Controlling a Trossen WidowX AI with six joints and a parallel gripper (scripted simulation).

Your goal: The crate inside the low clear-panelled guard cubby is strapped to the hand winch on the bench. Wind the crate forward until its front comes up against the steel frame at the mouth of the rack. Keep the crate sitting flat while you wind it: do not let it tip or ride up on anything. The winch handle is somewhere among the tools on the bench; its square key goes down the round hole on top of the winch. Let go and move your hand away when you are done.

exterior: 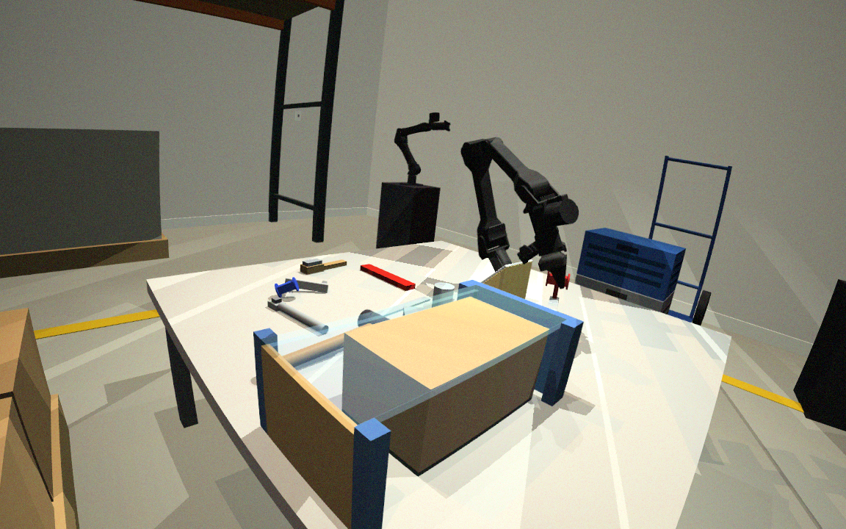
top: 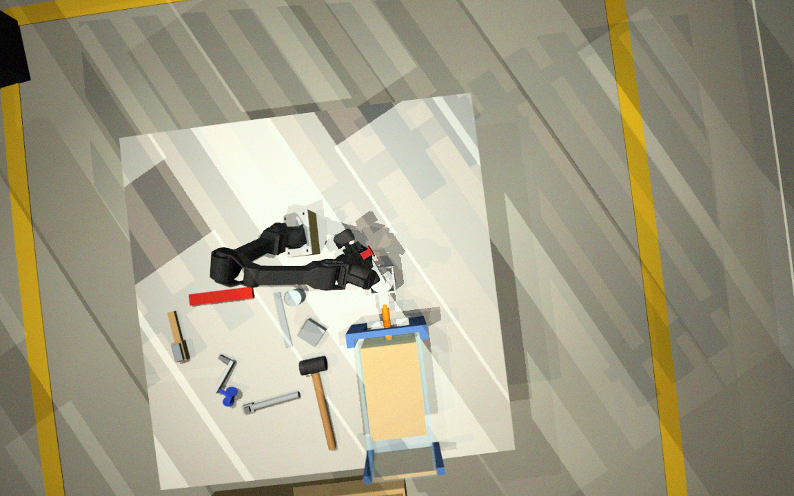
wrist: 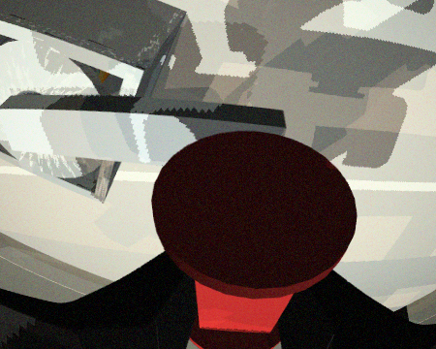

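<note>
While the gripper [exterior: 554, 281] pinches the red knob [wrist: 253, 209] at the crate's [top: 395, 389] twelve o'clock, overwinding (easy to do) could tip it.

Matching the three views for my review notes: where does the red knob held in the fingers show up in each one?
Top: red knob just left of centre, at the arm's wrist, above the blue steel frame.
Exterior: red knob right of centre, under the gripper, beyond the frame's far corner.
Wrist: red knob fills the centre.
Shared landmark: the knob's grey crank arm.
</note>
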